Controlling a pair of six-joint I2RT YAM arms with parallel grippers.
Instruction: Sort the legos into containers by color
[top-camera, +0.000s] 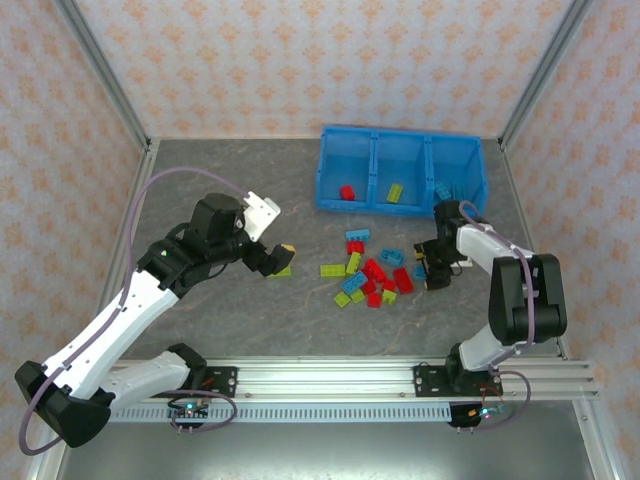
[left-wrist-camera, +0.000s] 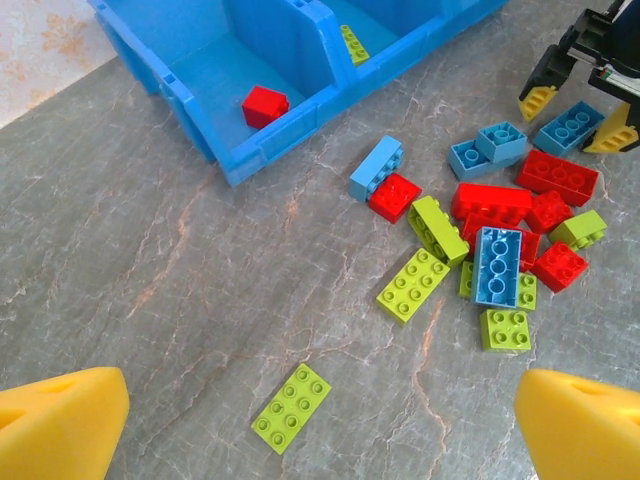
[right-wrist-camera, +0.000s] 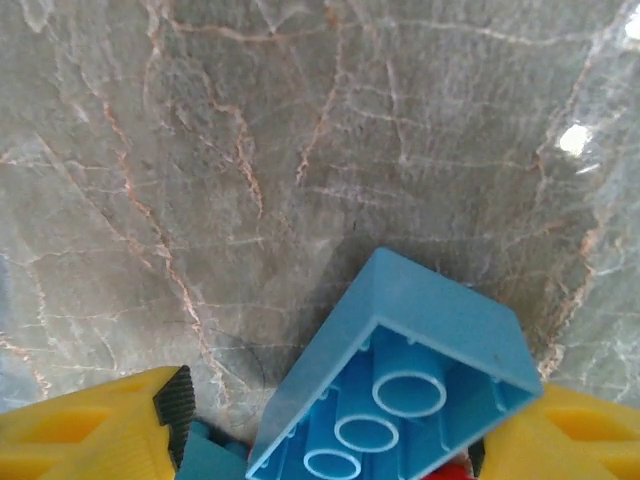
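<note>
Slanting lower-left to upper-right between the right jaws; blue lego, underside showing.

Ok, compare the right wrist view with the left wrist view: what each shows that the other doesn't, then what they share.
Right wrist view: the hollow underside of a light blue brick, tilted between the right end effector's yellow fingers.
Left wrist view: the blue bin with a red brick in one compartment, the loose legos piled on the table, and a lone yellow-green brick below the open left end effector.
Shared: the grey marbled table and the right end effector.
</note>
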